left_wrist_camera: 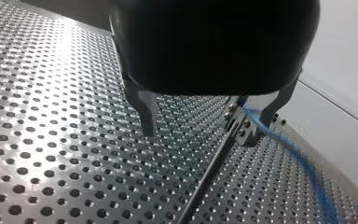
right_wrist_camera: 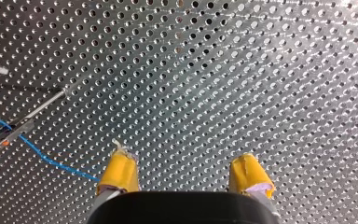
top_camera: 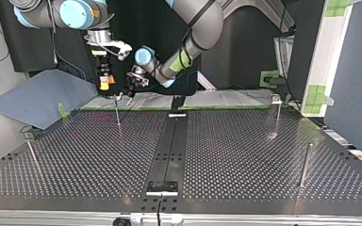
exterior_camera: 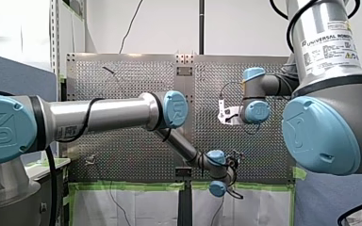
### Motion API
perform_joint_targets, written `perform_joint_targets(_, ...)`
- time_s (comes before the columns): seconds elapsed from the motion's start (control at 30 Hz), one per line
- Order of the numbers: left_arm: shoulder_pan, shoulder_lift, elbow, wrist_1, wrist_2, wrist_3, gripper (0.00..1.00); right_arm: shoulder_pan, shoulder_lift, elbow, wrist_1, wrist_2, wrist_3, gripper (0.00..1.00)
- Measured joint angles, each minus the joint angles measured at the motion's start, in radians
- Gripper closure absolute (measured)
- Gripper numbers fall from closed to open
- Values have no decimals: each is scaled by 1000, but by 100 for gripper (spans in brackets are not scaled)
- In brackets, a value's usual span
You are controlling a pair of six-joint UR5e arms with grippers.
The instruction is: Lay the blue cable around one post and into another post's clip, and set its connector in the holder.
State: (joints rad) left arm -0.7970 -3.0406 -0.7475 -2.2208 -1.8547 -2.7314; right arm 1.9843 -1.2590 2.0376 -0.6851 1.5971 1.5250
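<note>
- my left gripper (left_wrist_camera: 201,134), black with metal fingers (left_wrist_camera: 147,112), hung low over the perforated table (left_wrist_camera: 51,140). its fingers were spread apart and gripped nothing.
- a thin post (top_camera: 118,113) stood upright in the top view's left half, toward the table's far edge.
- in the left wrist view the post's clip (left_wrist_camera: 237,122) sat between the fingers, close against one of them.
- the blue cable (left_wrist_camera: 303,161) met that clip and ran away from it over the table, past the nearby finger. whether it was seated in the clip could not be told.
- my right gripper (right_wrist_camera: 185,165) was above the table beside the same post. its yellow pads (right_wrist_camera: 121,170) were apart, with only bare perforated plate between them.
- in the right wrist view the cable ran from the clip across the table toward one yellow pad and passed out of sight at that pad's side.
- in the top view both grippers were close together over the post, with my right gripper to the view's left of my left gripper.
</note>
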Motion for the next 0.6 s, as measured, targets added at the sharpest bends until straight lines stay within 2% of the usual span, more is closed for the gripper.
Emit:
perform_joint_targets(0.17,0,0,-22,13,14,5,1,0,0,0,1,0,0,2)
perform_joint_targets(0.43,5,0,-84,72,50,-11,1,-1,-1,0,4,0,0,2)
perform_joint_targets(0.6,5,0,-128,87,87,-27,1,-2,-1,0,3,1,0,2)
